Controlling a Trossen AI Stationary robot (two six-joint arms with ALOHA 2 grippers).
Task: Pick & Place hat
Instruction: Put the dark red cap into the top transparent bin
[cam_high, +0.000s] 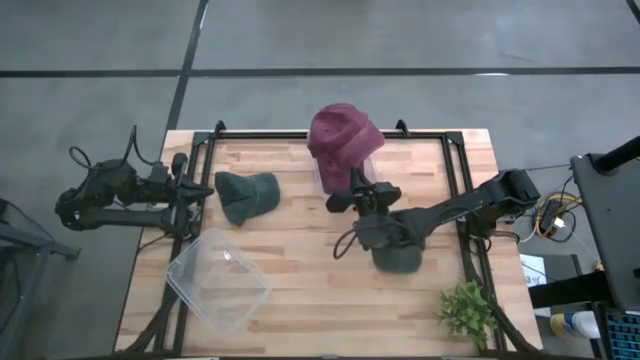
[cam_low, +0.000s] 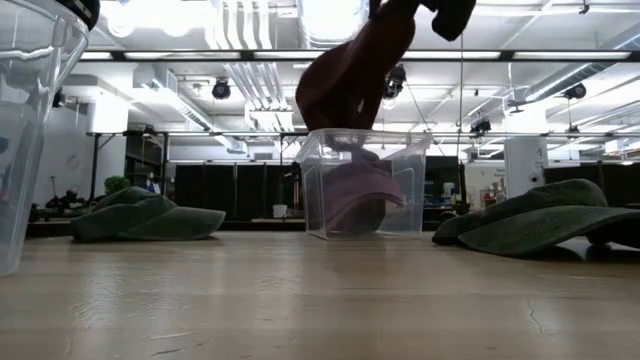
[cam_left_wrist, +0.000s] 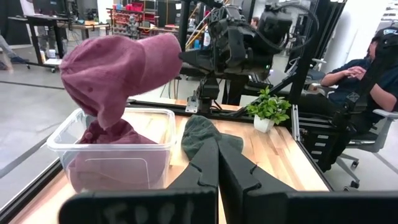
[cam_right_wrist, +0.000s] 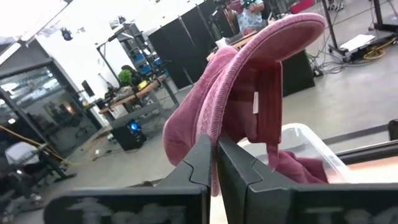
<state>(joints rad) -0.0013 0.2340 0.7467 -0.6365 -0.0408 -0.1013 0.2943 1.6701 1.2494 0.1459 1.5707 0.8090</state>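
Maroon cap (cam_high: 343, 135) hangs in the air above a clear bin (cam_high: 366, 166) at the far middle of the wooden table (cam_high: 300, 260), pinched at its brim by the right gripper (cam_high: 352, 177), whose jaws are closed on the fabric. In the left wrist view the cap droops down toward the bin, where another maroon hat (cam_left_wrist: 111, 135) already lies. The right wrist view shows the two dark fingers (cam_right_wrist: 202, 155) pressed together with the brim's edge caught between them. Near the right arm, a dark green hat (cam_high: 398, 258) rests on the table, partly covered by the arm from above. A second dark green hat (cam_high: 245, 194) lies left of the bin, just beside the left gripper (cam_high: 205, 190), which waits at the table's left edge with its jaws closed on nothing. An empty clear container (cam_high: 218, 279) sits at the near left. A small green plant (cam_high: 467, 310) stands at the near right corner. A seated person (cam_left_wrist: 367, 68) shows in the room beyond the table.
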